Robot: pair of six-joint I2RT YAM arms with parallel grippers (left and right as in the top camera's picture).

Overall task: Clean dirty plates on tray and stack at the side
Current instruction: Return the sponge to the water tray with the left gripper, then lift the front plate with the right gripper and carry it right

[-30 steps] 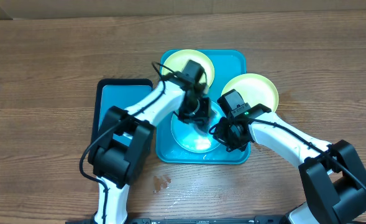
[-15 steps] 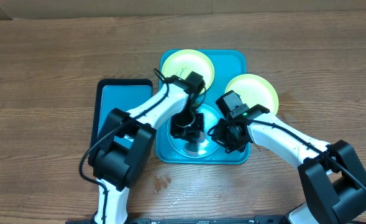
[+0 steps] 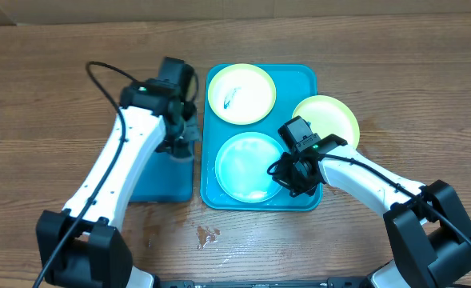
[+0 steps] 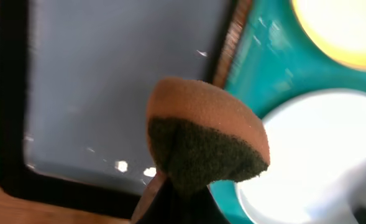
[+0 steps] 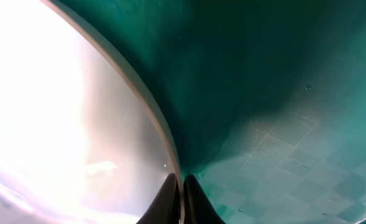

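Observation:
The teal tray [image 3: 301,78] holds a yellow-green-rimmed plate [image 3: 241,94] with a blue smear at the back. A pale teal-rimmed plate [image 3: 247,166] lies at the front and shows no smear. A second yellow-green plate [image 3: 327,118] overlaps the tray's right edge. My right gripper [image 3: 288,178] is shut on the pale plate's right rim; the right wrist view shows its fingers [image 5: 181,186] pinching that rim [image 5: 161,134]. My left gripper [image 3: 180,142] is shut on an orange and dark green sponge [image 4: 207,140], above the right edge of the small tray.
A smaller black-rimmed blue tray [image 3: 168,181] lies left of the teal tray, partly under my left arm. It also shows in the left wrist view [image 4: 108,81]. A wet patch [image 3: 207,234] marks the wooden table in front of the teal tray.
My left arm has moved left with the sponge, off the pale teal plate to above the small tray. My right gripper has stayed on the plate's rim.

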